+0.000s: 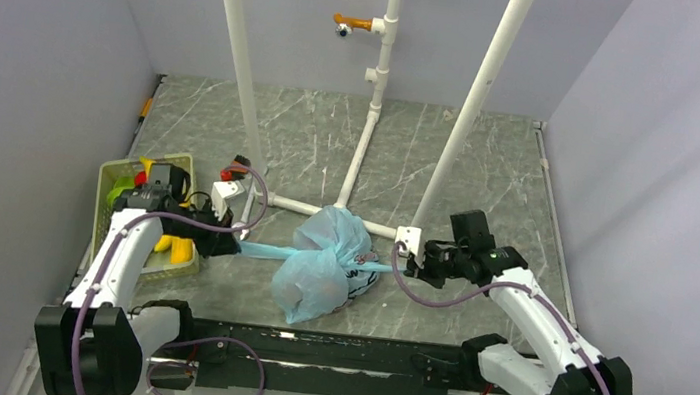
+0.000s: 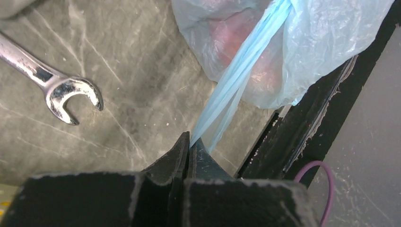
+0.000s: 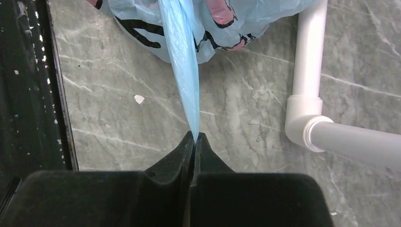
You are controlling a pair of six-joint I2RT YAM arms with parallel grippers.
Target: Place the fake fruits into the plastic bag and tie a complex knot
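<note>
bag [image 1: 323, 265]: mid-table [image 1: 490, 174], before the pipe frame [image 1: 361, 159]
left gripper [image 2: 189, 139]: left of bag, bag's left end in its jaws
right gripper [image 3: 195, 136]: right of bag, bag's right end in its jaws
basket [image 1: 103, 189]: far left, fruits [image 1: 176, 249] in it
wrench [image 2: 56, 87]: on table near bag

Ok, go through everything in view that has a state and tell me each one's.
plastic bag, filled, two tails stretched out sideways.
left tool, shut on one tail.
right tool, shut on the other tail.
basket, upright, not empty.
wrench, lying flat, untouched.
</note>
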